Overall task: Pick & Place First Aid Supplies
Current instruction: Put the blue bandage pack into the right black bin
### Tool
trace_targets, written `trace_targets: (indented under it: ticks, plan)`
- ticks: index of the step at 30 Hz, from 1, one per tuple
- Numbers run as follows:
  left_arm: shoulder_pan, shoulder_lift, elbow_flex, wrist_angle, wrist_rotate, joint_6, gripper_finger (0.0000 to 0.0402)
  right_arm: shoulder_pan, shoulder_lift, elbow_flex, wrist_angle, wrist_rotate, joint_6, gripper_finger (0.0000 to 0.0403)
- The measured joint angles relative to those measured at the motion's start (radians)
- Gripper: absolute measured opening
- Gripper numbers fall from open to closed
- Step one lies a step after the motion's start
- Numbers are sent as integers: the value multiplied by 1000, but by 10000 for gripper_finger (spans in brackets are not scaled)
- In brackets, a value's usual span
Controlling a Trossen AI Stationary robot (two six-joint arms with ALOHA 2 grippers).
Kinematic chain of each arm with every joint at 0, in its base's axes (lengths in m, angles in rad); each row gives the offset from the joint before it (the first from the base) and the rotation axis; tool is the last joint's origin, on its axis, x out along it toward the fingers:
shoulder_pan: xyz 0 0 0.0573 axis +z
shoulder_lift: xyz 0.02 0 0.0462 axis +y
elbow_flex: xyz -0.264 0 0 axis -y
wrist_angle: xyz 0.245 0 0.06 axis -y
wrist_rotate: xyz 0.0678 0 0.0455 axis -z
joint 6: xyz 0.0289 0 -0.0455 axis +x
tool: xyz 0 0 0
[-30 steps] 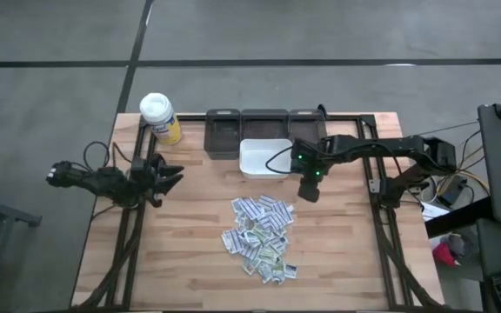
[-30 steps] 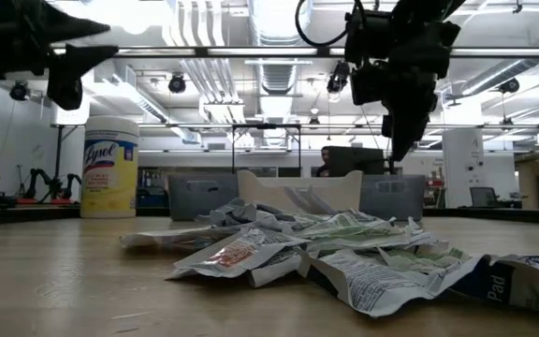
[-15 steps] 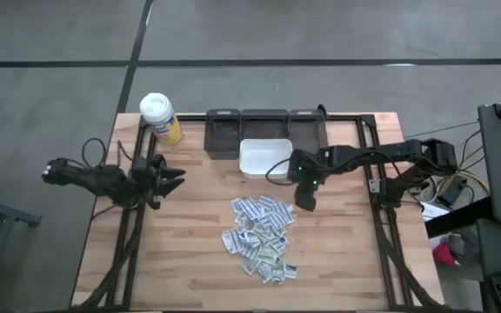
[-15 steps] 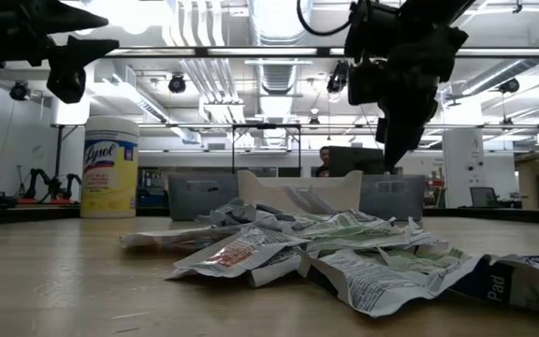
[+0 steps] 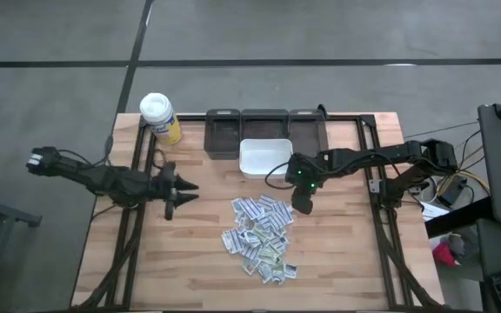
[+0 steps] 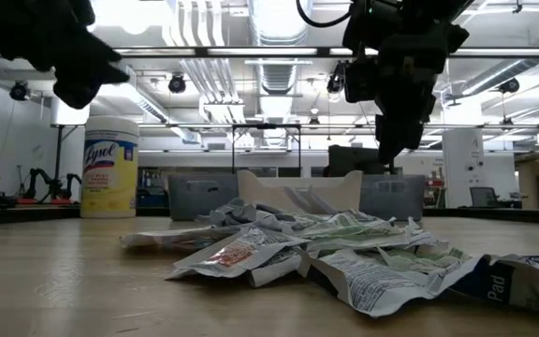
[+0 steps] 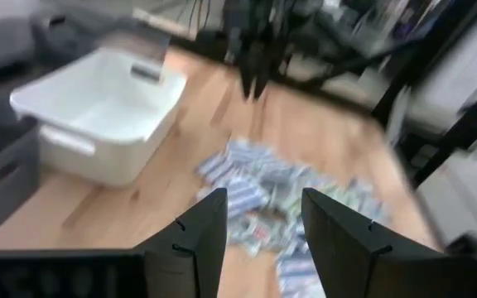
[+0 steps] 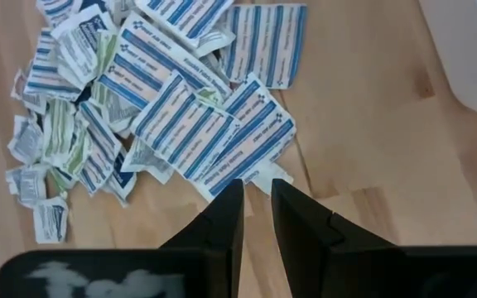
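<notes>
One packet heap [image 5: 261,236], one white bin [image 5: 263,158], three dark trays [image 5: 265,126], one bottle [image 5: 160,117]

You have the first aid packets [image 5: 261,236] in one loose, overlapping heap mid-table — small flat white-grey paper sachets, blue-striped, green- or red-printed, some crumpled — just in front of the white bin [image 5: 263,157].

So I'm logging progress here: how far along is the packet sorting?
Barely started by the look of it. The white bin shows one small item at most inside, and the packets lie heaped on the table. The right gripper hangs over the heap's edge, fingers narrowly apart and empty; the left gripper is open, pointing at the heap. Nearly everything remains.
</notes>
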State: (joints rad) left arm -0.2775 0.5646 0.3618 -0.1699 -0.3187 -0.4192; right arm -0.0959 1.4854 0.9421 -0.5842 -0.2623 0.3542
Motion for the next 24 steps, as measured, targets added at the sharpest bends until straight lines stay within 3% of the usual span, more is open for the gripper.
trace_targets:
  ticks: [11, 24]
  plan:
    - [0, 83, -26, -96, 1, -73, 161, 0, 5, -1, 10, 1, 40, 63]
    - [0, 79, -26, -95, -14, -22, 161, 0, 5, -13, 122, 3, 23, 72]
